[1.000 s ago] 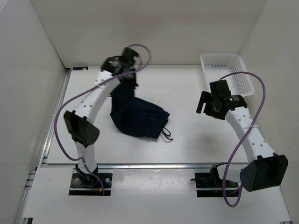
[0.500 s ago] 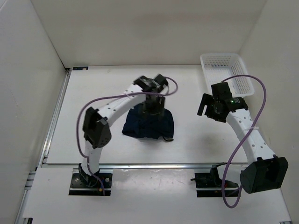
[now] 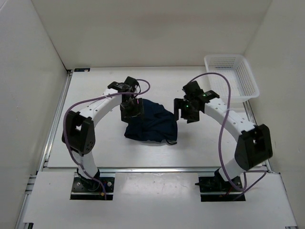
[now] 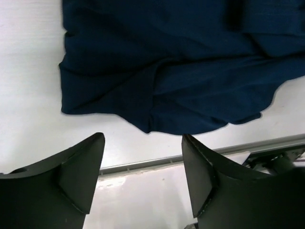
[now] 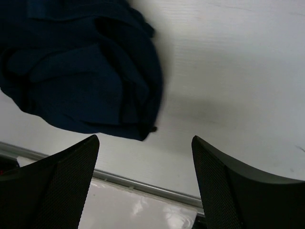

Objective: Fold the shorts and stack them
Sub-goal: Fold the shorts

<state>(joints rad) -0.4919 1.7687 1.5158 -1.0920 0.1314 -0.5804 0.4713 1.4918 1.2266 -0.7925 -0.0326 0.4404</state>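
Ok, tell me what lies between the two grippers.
The shorts, in a crumpled heap, lie between the left gripper and the right gripper; the top view shows it.

The shorts (image 4: 181, 62) run off the left wrist view at 12 o'clock. Overhead, the left gripper (image 3: 133, 113) hides their 10 o'clock corner.

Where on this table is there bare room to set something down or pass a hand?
Free: the table along the back wall between the arms, the front strip between the shorts and the near rail, and the left side beyond the left arm. Crowded: the middle, where left claw and right claw flank the shorts.
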